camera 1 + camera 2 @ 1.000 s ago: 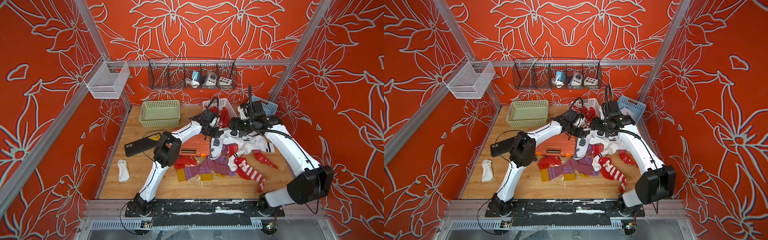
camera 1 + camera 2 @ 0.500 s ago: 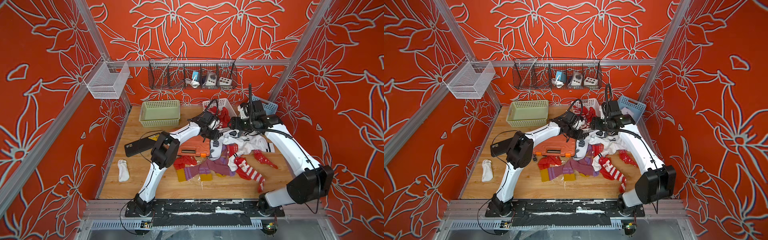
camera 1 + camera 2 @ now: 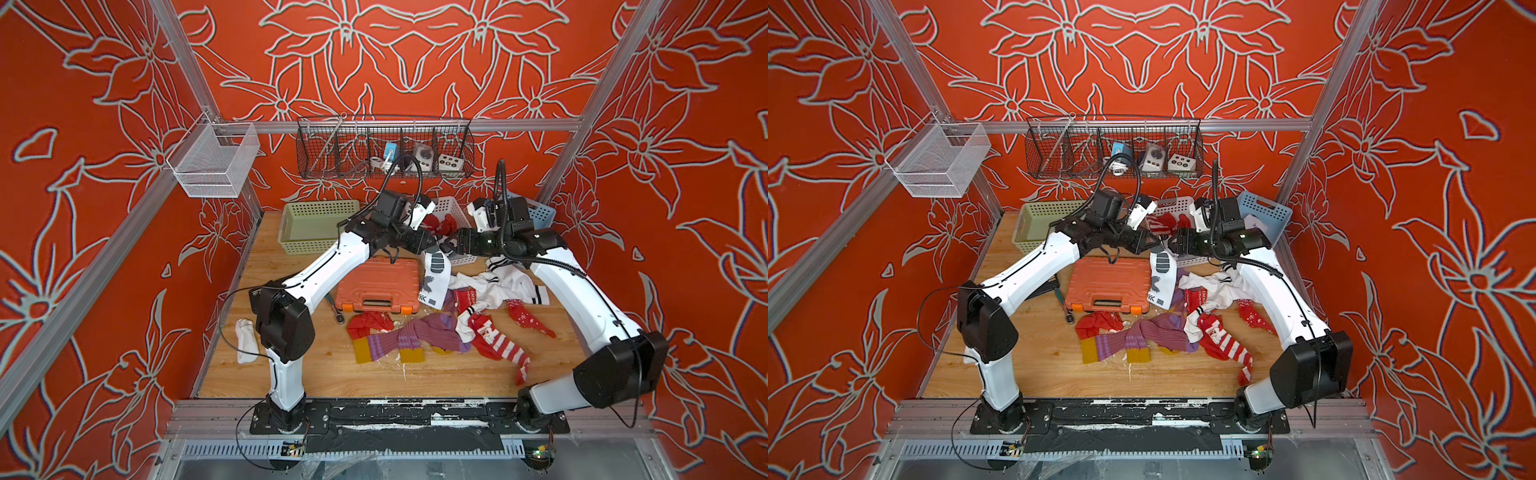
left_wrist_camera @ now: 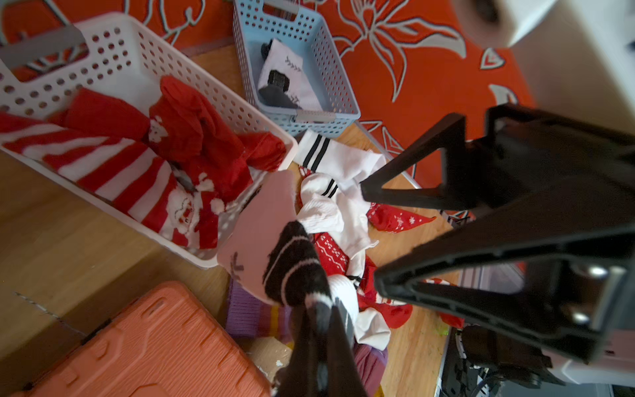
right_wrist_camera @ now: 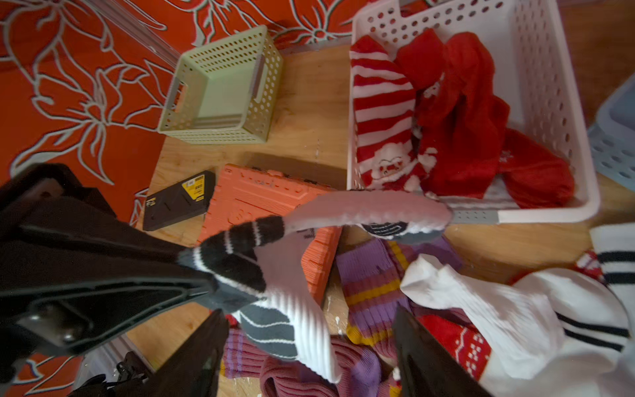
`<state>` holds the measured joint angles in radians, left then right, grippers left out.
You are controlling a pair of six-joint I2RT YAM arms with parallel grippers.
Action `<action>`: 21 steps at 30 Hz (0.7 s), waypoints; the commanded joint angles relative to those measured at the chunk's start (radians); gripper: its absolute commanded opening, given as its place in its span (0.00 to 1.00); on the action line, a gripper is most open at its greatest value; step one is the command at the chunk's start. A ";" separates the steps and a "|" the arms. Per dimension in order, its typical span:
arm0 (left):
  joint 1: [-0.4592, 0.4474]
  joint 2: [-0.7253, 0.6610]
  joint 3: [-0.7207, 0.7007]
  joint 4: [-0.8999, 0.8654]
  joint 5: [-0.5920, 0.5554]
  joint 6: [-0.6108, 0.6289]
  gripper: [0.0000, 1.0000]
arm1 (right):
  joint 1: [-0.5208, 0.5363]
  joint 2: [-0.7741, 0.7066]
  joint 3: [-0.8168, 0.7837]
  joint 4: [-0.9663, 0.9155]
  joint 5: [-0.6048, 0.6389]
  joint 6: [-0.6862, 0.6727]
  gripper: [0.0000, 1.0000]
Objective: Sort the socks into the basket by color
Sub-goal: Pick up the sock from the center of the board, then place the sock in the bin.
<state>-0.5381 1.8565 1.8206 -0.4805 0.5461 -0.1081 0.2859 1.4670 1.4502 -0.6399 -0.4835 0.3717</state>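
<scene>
My left gripper [image 3: 432, 246] [image 4: 321, 307] is shut on the black-striped cuff of a white sock with grey marks [image 3: 436, 276] [image 3: 1163, 278] [image 4: 261, 237] [image 5: 292, 326], which hangs above the table. My right gripper [image 3: 446, 246] [image 5: 307, 311] is open and faces it, the sock dangling between its wide-apart fingers without touching them. Red socks fill the white basket [image 3: 459, 205] [image 5: 549, 103]. A white sock lies in the blue basket [image 3: 540, 214] [image 4: 330, 68]. The green basket [image 3: 316, 226] is empty. Purple socks [image 3: 415, 336], red socks [image 3: 498, 345] and white socks [image 3: 498, 286] lie piled on the table.
An orange tool case [image 3: 376, 284] lies under the left arm, with a black box [image 5: 177, 199] beside it. One white sock [image 3: 246, 340] lies alone at the table's left edge. Wire baskets [image 3: 384, 149] hang on the back wall.
My left gripper's jaws have closed fully on the sock's cuff. The right gripper has stayed open, and only the left arm has moved noticeably, lifting the sock.
</scene>
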 commanded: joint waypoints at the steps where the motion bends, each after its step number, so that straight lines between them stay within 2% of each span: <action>1: 0.034 -0.054 -0.010 0.048 0.110 0.008 0.00 | -0.004 -0.013 0.034 0.107 -0.130 -0.030 0.78; 5: 0.077 -0.089 -0.002 0.105 0.245 -0.045 0.00 | -0.002 -0.005 0.060 0.164 -0.193 -0.043 0.81; 10: 0.096 -0.106 0.045 0.054 0.348 -0.034 0.00 | -0.002 0.022 0.146 0.183 -0.237 -0.061 0.83; 16: 0.116 -0.149 0.032 0.061 0.432 -0.070 0.00 | -0.001 0.087 0.222 0.259 -0.368 -0.011 0.84; 18: 0.123 -0.161 0.023 0.092 0.449 -0.099 0.00 | 0.009 0.107 0.212 0.308 -0.437 0.036 0.85; 21: 0.142 -0.178 0.001 0.171 0.468 -0.165 0.00 | 0.038 0.099 0.187 0.319 -0.487 0.037 0.86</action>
<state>-0.4164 1.7245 1.8328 -0.4030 0.9455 -0.2108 0.2996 1.5642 1.6501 -0.3748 -0.8612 0.3836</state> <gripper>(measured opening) 0.048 0.857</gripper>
